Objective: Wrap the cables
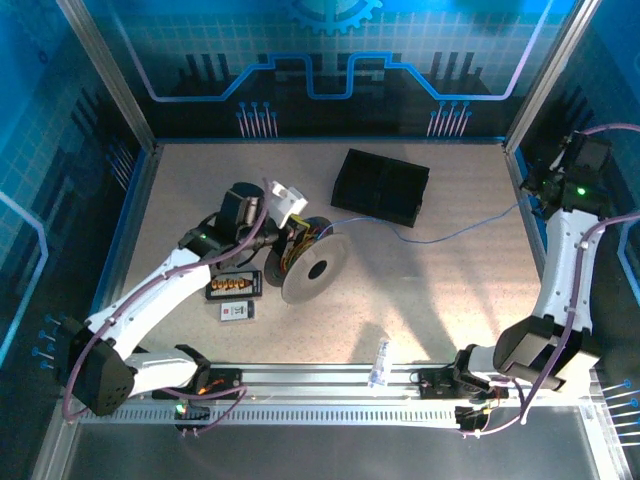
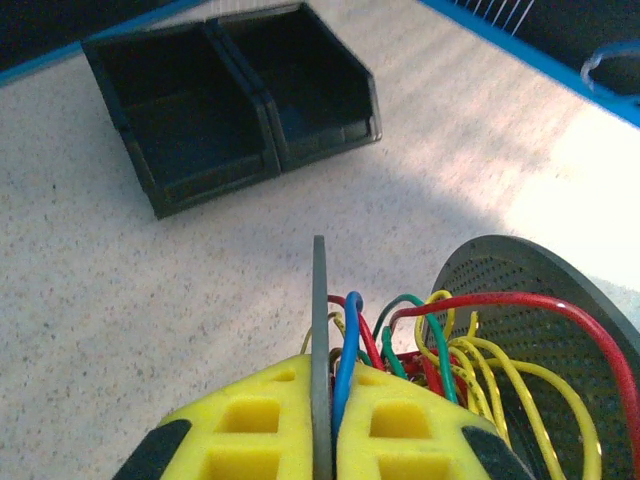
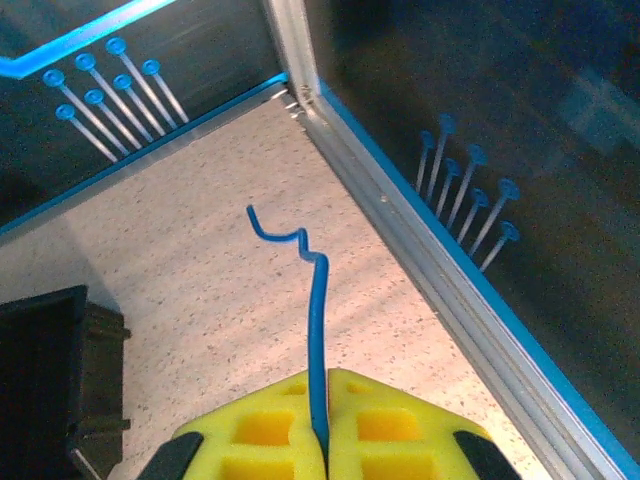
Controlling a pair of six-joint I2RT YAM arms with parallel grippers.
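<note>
You're in a robot lab cell. Ahead of your right gripper (image 3: 325,385), a speckled beige tabletop (image 3: 230,290) ends at silver aluminium frame posts (image 3: 290,40) and dark blue wall panels printed with circuit traces (image 3: 100,90). Behind it runs a slotted aluminium mounting rail (image 1: 300,385).

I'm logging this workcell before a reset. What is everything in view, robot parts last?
blue cable: one, blue, from the spool across the table to the right gripper
wound cables: several, red, yellow and green, bunched on the spool
spool: one, grey, table centre
bin: one, black, two compartments, behind the spool
connector board: one, black with orange, left of the spool
card: one, white and black, in front of the board
clear object: one, transparent, on the front rail, unidentifiable
left gripper: one, yellow pads, shut on a spool flange
right gripper: one, yellow pads, shut on the blue cable
</note>
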